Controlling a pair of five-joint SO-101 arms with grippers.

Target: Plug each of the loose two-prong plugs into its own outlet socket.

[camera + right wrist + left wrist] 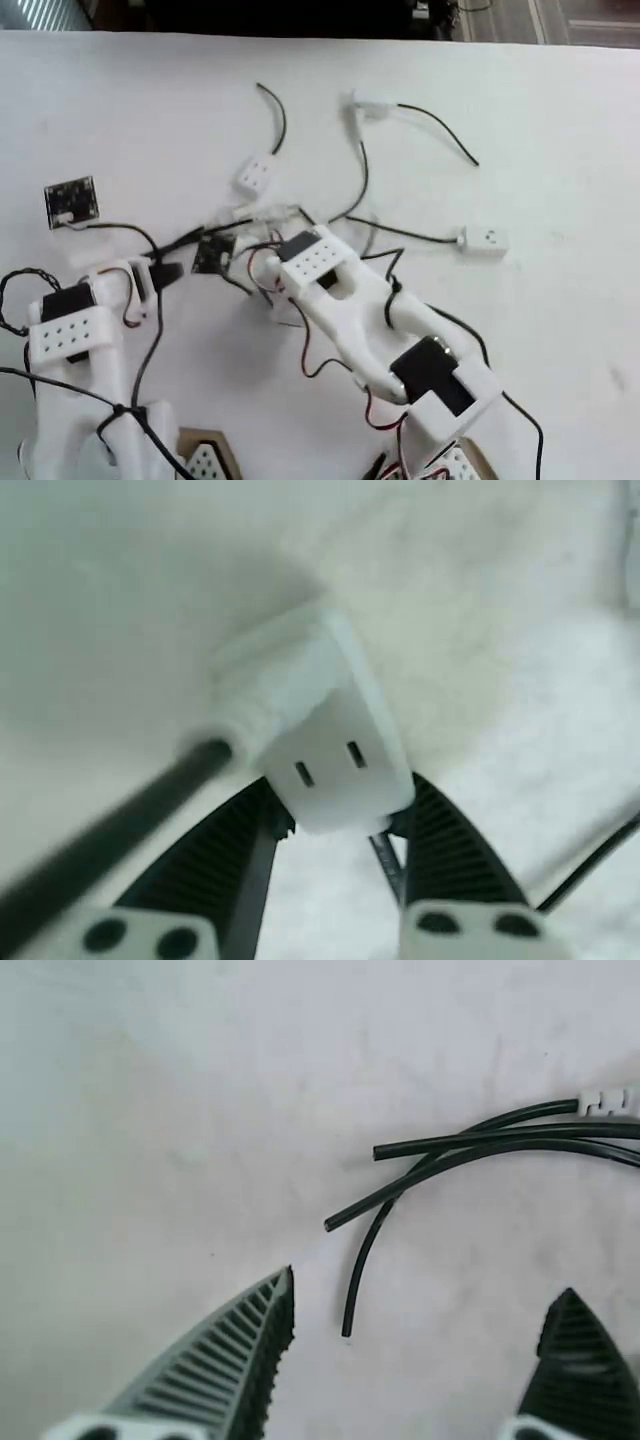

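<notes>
the right gripper (345,818), low in the frame, clamps a white outlet socket (320,720); the left gripper (428,1282) is spread wide below black cables (500,1140).

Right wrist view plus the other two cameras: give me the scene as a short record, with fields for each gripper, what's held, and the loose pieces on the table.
left gripper: open, nothing between its fingers, over bare table
right gripper: shut on a white socket
held item: two slots face the wrist camera; a black cable leaves one end
near left gripper: black cable ends lying loose on the table
loose pieces: cabled white block mid-table; second off to one side; third towards the far edge
surface: white table
</notes>
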